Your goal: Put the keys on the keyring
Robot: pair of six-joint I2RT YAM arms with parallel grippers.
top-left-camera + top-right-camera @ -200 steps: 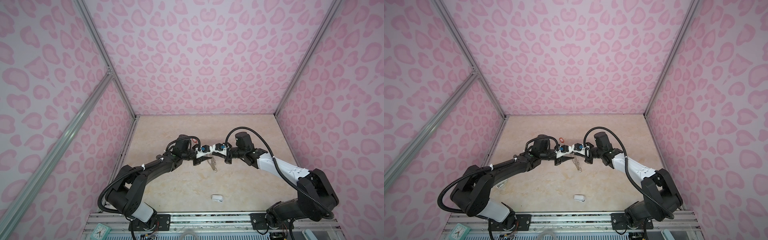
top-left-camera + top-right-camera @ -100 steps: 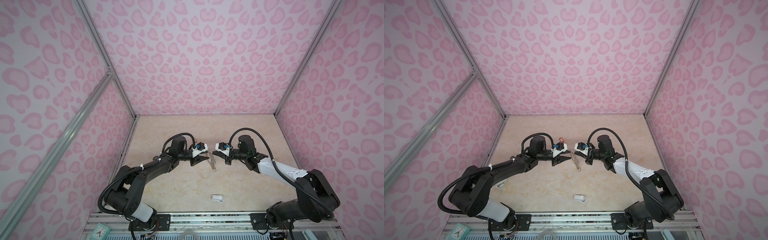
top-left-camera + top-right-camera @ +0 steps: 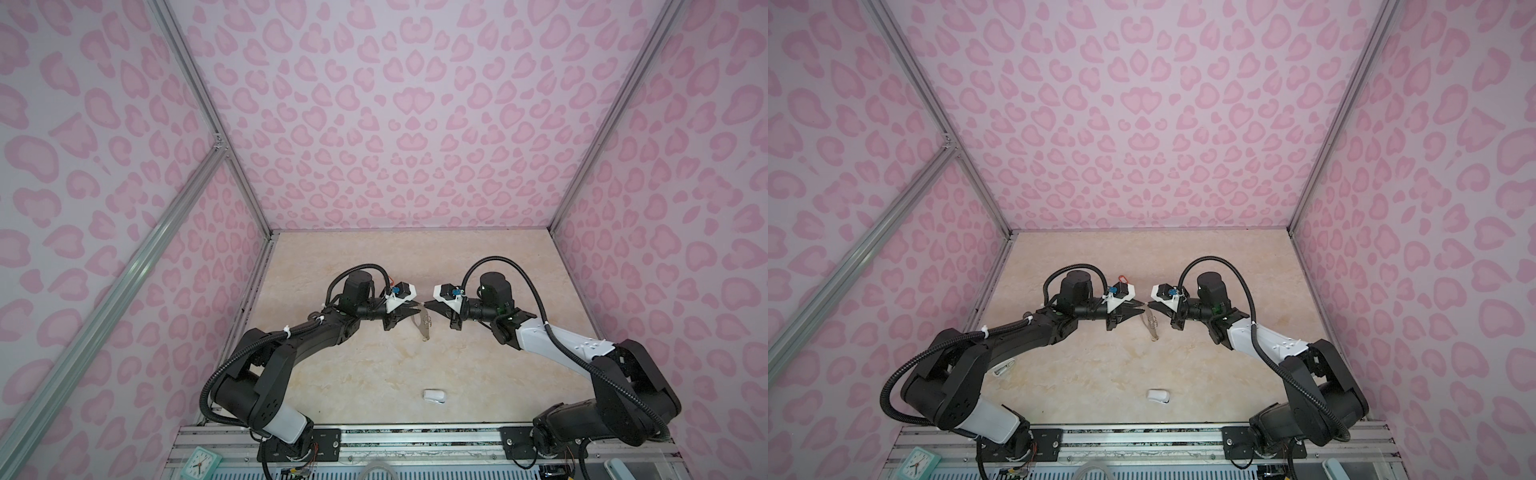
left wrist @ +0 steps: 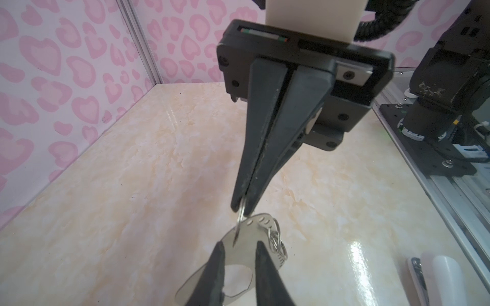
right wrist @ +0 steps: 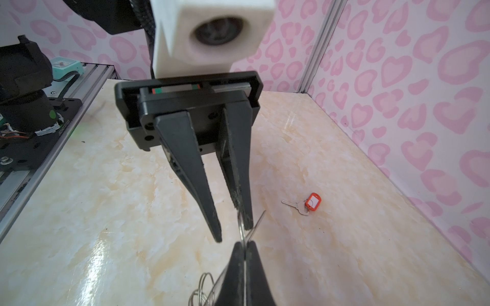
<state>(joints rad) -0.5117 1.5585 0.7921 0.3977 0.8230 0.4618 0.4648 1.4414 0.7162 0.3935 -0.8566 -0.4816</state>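
The keyring (image 4: 254,227), a flat grey plate with an oval cut-out and wire rings on one edge, hangs above the table between the two arms in both top views (image 3: 424,326). My right gripper (image 5: 245,245) is shut on its upper edge by a wire ring, and it shows in the left wrist view (image 4: 242,210) pinching that ring. My left gripper (image 4: 238,246) faces it, open a little, its fingertips (image 5: 217,235) beside the plate without gripping it. One of the keys (image 5: 302,206), silver with an orange-red tag, lies on the table near the back (image 3: 1122,277).
A small white rounded object (image 3: 435,395) lies on the table near the front edge. The metal base rail (image 3: 415,436) runs along the front, with a teal clock (image 3: 202,461) on it. Pink patterned walls (image 3: 395,124) close in the beige table (image 3: 374,374) on three sides.
The two wrists, nearly touching a second ago, have drawn apart. The left jaws have narrowed. The keyring stays hanging from the right gripper.
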